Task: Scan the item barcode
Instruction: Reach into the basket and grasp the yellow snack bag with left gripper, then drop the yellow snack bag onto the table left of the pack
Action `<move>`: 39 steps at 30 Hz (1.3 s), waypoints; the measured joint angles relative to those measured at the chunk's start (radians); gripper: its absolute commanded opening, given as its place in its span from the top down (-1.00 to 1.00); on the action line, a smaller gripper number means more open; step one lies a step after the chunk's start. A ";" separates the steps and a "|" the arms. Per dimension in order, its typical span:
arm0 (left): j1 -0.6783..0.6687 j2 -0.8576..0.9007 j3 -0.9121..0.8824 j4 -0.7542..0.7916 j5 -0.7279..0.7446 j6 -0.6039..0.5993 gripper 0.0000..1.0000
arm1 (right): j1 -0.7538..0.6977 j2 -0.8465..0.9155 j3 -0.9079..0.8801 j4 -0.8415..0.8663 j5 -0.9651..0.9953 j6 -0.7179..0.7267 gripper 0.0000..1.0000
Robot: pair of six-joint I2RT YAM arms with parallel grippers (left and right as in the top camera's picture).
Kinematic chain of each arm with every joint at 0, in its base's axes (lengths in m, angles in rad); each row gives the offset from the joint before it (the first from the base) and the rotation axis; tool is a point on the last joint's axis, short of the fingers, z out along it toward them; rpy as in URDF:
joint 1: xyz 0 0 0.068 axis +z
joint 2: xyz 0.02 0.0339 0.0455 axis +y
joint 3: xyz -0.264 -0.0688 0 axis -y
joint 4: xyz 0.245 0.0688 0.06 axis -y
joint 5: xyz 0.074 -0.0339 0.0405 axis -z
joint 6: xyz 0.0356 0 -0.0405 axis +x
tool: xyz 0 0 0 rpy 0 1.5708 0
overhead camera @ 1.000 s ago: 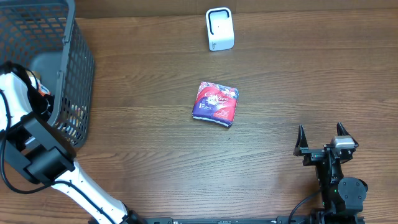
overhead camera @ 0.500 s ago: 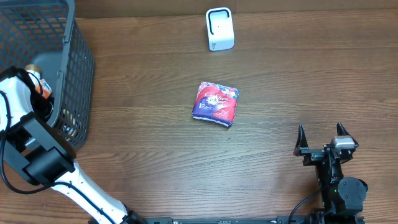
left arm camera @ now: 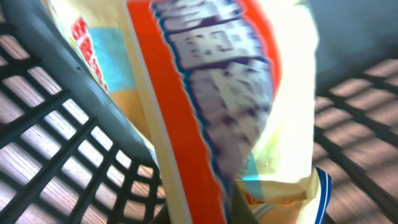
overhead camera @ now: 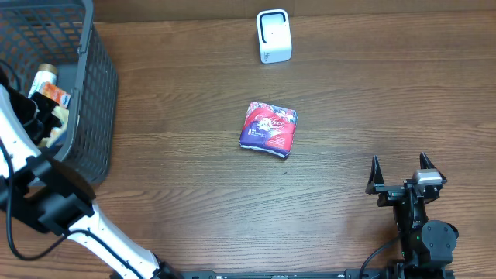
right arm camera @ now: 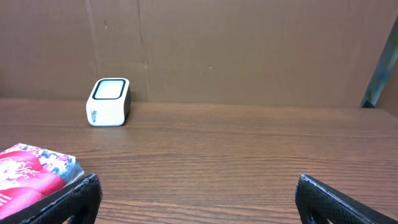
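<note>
The item is a cream and orange packet [overhead camera: 51,87] [left arm camera: 205,93], held inside the dark mesh basket [overhead camera: 97,85] at the table's far left. My left gripper [overhead camera: 45,116] [left arm camera: 202,211] is shut on its lower end; the packet fills the left wrist view and hides the fingers. The white barcode scanner [overhead camera: 273,36] [right arm camera: 108,102] stands at the table's back centre, far from the packet. Over the front right of the table my right gripper [overhead camera: 403,177] [right arm camera: 199,199] stands open with nothing between its fingers.
A red and purple packet [overhead camera: 269,129] [right arm camera: 31,171] lies mid-table, in front of the scanner. The basket's mesh wall [left arm camera: 56,143] runs close beside the held packet. A brown cardboard wall [right arm camera: 249,50] backs the table.
My left gripper has shut on the cream and orange packet and raised it within the basket, toward the back. The right arm has not moved.
</note>
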 measured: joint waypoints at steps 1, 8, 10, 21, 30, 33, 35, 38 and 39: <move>0.000 -0.025 0.011 -0.003 0.008 0.002 0.92 | 0.000 0.000 0.000 0.000 0.000 0.000 -1.00; 0.000 -0.297 0.050 -0.003 0.072 0.011 0.92 | 0.000 0.000 0.000 0.000 0.000 0.000 -1.00; 0.000 -0.364 0.060 -0.003 0.080 0.012 0.92 | 0.000 0.000 0.000 0.000 0.000 0.000 -1.00; 0.000 -0.539 0.068 -0.005 0.101 0.012 0.92 | 0.000 0.000 0.000 0.000 0.000 0.000 -1.00; 0.000 -0.615 0.068 0.053 0.198 0.068 0.92 | 0.000 0.000 0.000 0.000 0.000 0.000 -1.00; 0.000 -0.656 0.068 0.079 0.241 0.082 0.92 | 0.000 0.000 0.000 0.000 0.000 0.000 -1.00; 0.000 -0.690 0.068 0.095 0.278 0.090 0.92 | 0.000 0.000 0.000 0.000 0.000 0.000 -1.00; 0.000 -0.739 0.068 0.107 0.341 0.098 0.92 | 0.000 0.000 0.000 0.000 0.000 0.000 -1.00; 0.000 -0.756 0.068 0.108 0.362 0.102 0.92 | 0.000 0.000 0.000 0.000 0.000 0.000 -1.00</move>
